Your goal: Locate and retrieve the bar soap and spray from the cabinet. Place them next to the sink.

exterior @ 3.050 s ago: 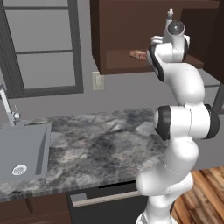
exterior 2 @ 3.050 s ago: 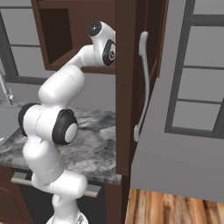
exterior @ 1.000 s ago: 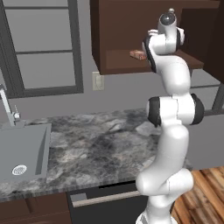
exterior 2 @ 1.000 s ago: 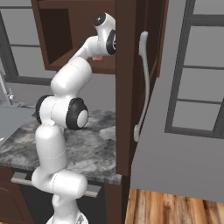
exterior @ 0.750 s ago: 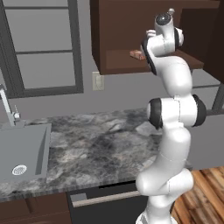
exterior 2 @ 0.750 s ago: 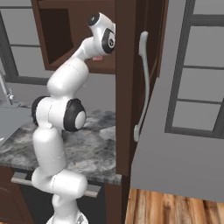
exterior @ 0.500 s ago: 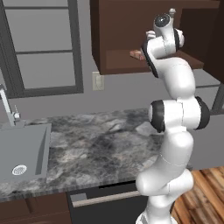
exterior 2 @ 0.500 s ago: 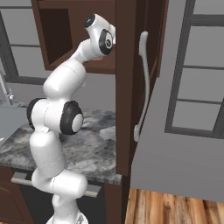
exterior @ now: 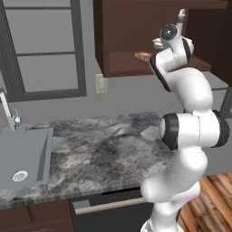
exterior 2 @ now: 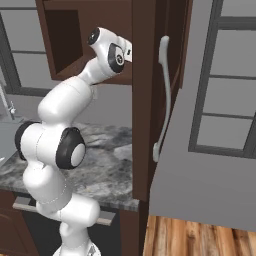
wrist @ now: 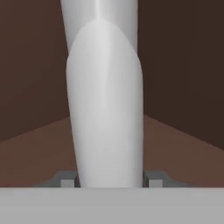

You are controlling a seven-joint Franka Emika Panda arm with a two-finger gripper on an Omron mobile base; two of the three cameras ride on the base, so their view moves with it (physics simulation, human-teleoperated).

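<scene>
Item: spray [wrist: 105, 100], pale bottle, upright between the two dark fingertips [wrist: 154, 179] of the gripper [wrist: 108, 180] in the hand view; pincer clenched on its body, low down. Location: inside the cabinet [exterior: 122, 41], right part, its nozzle showing above the wrist in the left base view [exterior: 181, 15]. Handling advice, as judgement: lift slightly off the shelf, then draw straight back toward the near side, keeping the bottle upright and clear of the open door [exterior 2: 145, 100] on the right. Cabinet contents: soap [exterior: 142, 56], a small reddish block, lay on the shelf floor just left of the arm, not yet taken. Sink [exterior: 25, 154], far left in the counter [exterior: 104, 145]: basin held nothing but its drain.
</scene>
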